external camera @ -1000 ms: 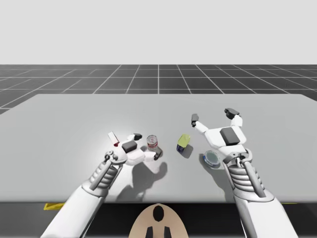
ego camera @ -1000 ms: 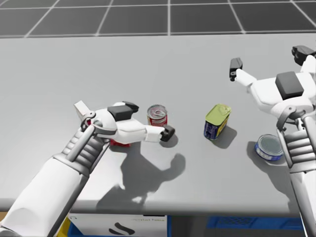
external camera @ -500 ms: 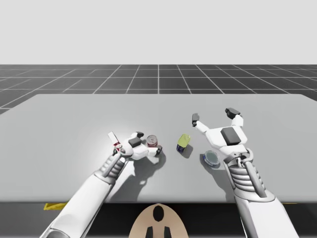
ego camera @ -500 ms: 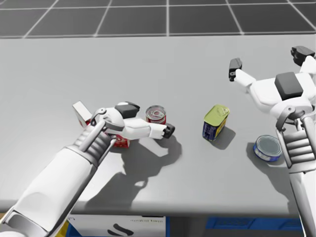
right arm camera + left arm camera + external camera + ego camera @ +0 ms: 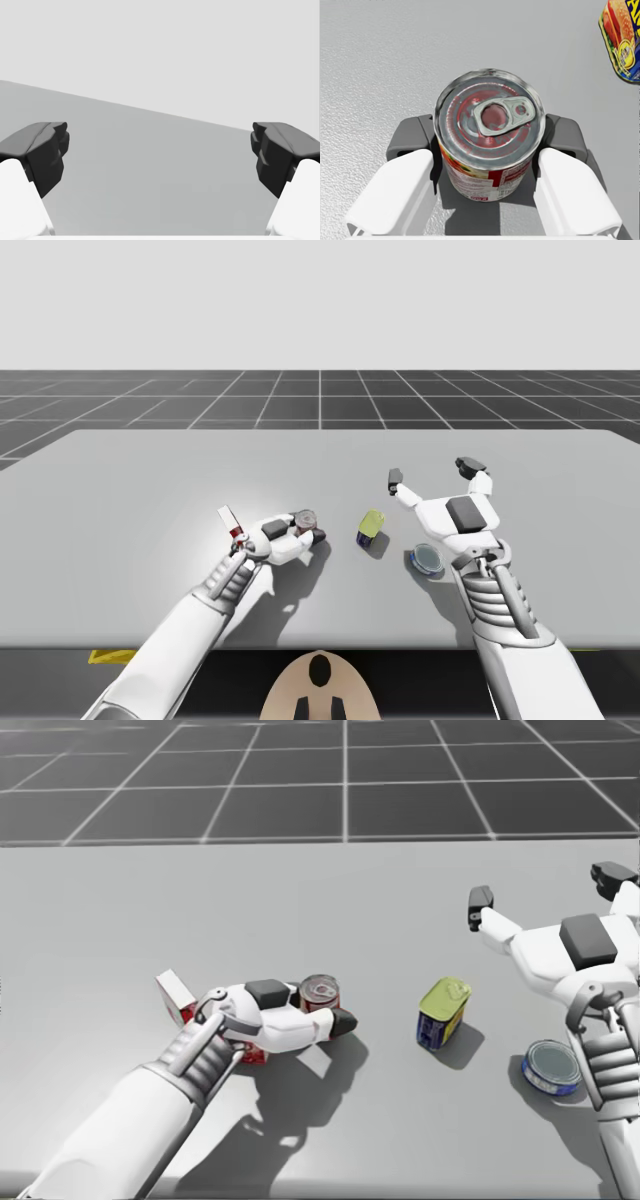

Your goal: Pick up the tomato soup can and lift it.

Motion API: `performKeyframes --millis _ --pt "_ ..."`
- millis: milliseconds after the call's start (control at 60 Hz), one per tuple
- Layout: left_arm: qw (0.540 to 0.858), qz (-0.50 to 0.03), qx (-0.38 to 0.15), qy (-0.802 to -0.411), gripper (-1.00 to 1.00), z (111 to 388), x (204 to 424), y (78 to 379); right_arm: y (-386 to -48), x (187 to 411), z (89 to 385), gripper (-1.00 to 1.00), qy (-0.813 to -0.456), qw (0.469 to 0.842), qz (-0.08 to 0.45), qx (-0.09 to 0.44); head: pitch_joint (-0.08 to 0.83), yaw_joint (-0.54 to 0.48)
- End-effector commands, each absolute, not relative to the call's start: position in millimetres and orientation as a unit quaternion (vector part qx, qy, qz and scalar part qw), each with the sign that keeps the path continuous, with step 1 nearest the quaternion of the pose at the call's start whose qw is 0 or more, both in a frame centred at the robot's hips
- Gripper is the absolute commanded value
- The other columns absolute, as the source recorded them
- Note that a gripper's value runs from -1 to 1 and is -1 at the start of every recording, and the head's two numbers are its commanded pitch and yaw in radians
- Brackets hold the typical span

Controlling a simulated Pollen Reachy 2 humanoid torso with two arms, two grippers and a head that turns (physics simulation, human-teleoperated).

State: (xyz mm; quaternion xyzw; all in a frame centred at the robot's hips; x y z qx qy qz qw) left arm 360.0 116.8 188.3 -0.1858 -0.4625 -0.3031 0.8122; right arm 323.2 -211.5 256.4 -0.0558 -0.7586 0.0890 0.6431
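Observation:
The tomato soup can [image 5: 490,130], red and white with a silver pull-tab lid, stands upright on the grey table [image 5: 150,480]. My left gripper [image 5: 488,137] is shut on it, with a dark pad pressed against each side. In the high view the can [image 5: 306,521] sits at the end of my left gripper [image 5: 308,528]; the head view shows the can [image 5: 320,992] in that gripper [image 5: 322,1008] too. My right gripper [image 5: 430,472] hovers open over bare table at the right [image 5: 546,890], nothing between its fingers [image 5: 160,155].
A blue rectangular can with a yellow top [image 5: 441,1012] stands just right of the soup can [image 5: 370,527]. A flat round blue can [image 5: 551,1067] lies beside my right forearm. A red and white box [image 5: 175,996] sits behind my left wrist.
My left gripper has slid forward around the soup can and its fingers have come together on it. My head has turned slightly. The right arm has not moved.

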Motion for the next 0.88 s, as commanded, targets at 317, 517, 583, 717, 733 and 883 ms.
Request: performKeyframes --millis 317,517,583,717,733,883 --pt "0.791 -0.306 -0.214 -0.484 0.98 218 348 109 -213 323 256 -1.0 -0.759 0.643 0.087 -0.056 0.297 0.06" --pt "0.767 -0.311 -0.214 -0.518 0.94 273 340 119 -214 323 256 -1.0 -0.76 0.642 0.086 -0.057 0.278 0.05" --pt "0.757 -0.314 -0.212 -0.532 0.94 292 335 122 -214 323 257 -1.0 -0.761 0.64 0.086 -0.057 0.277 0.05" --pt "0.732 -0.316 -0.204 -0.568 0.96 330 325 126 -214 322 257 -1.0 -0.764 0.637 0.088 -0.057 0.276 0.05" --pt "0.73 -0.315 -0.203 -0.571 0.96 333 325 126 -214 322 257 -1.0 -0.764 0.637 0.087 -0.056 0.276 0.05" --pt "0.693 -0.292 -0.221 -0.62 0.97 381 312 132 -214 324 256 -1.0 -0.769 0.633 0.076 -0.054 0.27 0.05"
